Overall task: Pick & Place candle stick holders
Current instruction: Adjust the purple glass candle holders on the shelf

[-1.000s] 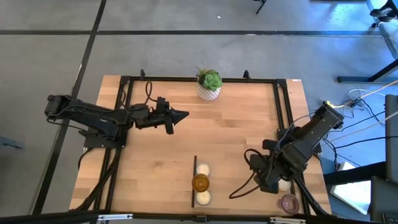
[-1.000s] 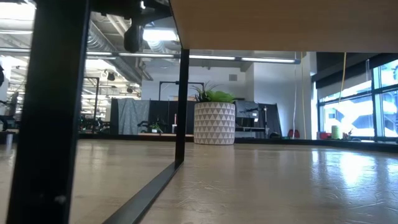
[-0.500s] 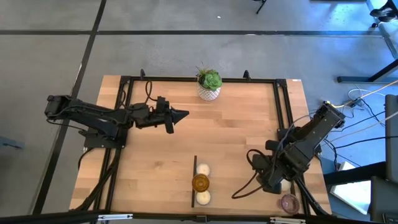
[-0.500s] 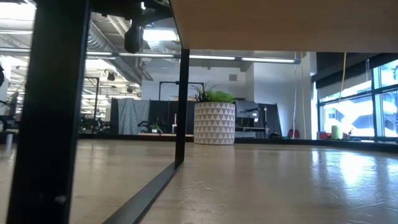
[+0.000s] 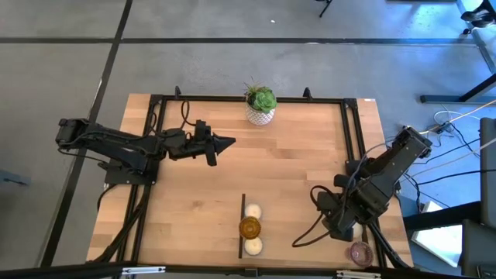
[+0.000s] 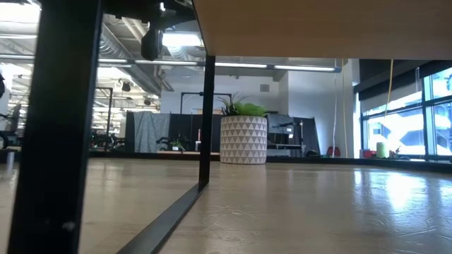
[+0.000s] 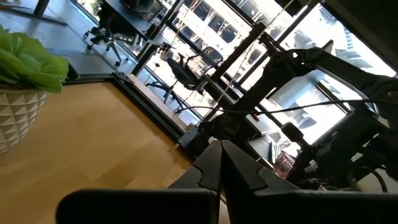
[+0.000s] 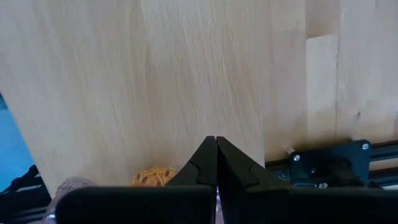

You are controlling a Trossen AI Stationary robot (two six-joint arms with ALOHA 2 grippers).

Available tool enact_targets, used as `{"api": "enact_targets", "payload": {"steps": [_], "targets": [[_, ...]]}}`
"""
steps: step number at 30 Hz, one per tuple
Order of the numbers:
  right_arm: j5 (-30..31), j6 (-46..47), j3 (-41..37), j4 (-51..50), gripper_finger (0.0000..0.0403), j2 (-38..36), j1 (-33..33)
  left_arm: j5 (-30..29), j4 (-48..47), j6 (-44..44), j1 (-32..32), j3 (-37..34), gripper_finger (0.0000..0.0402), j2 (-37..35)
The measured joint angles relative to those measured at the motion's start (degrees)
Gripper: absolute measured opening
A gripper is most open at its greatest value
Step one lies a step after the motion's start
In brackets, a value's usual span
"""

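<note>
Three holders [image 5: 251, 229] are sitting in a row well left of my right claw [image 5: 339, 230]; mauve holder [image 5: 359, 252] just beside it. Both claws pressed together, empty. Amber one [image 5: 249, 228] looking glassy, slippery, fragile: gripping across rim.

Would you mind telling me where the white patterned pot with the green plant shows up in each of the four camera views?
High view: the plant pot stands at the middle of the table's far edge, top centre.
Low view: the plant pot stands at centre, right of a black frame post.
Left wrist view: the plant pot is cut off at the left edge.
Right wrist view: not in it.
Shared landmark: the light wooden table top.
</note>
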Motion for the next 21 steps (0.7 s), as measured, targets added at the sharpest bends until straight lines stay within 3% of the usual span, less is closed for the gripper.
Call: {"api": "enact_targets", "payload": {"steps": [21], "targets": [[-0.8, 1.3, -2.0, 0.0, 0.0, -1.5, 1.1, -1.4, 0.0, 0.0, 0.0, 0.0, 0.0003, 0.0]]}}
